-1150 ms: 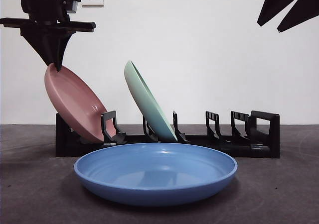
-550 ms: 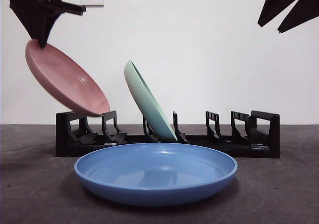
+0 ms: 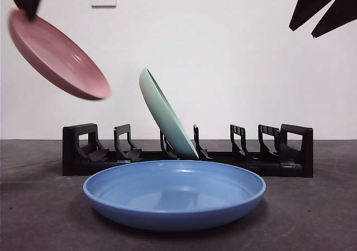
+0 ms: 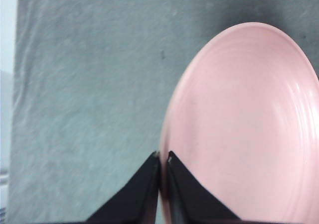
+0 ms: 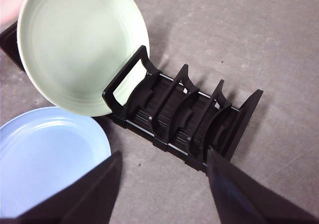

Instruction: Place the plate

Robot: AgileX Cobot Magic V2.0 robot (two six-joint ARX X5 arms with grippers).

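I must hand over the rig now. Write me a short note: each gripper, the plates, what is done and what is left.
Left gripper: shut on the rim of the pink plate, holding it tilted in the air, above and clear of the rack's end slots.
Right gripper: open, holding nothing, waiting above the rack's other end.
Green plate: leaning in a middle slot of the rack.
Blue plate: flat on the table in front of the rack.
Done: pink plate gripped and lifted.
Left: set the pink plate down and release it; the frames do not show where it should go.
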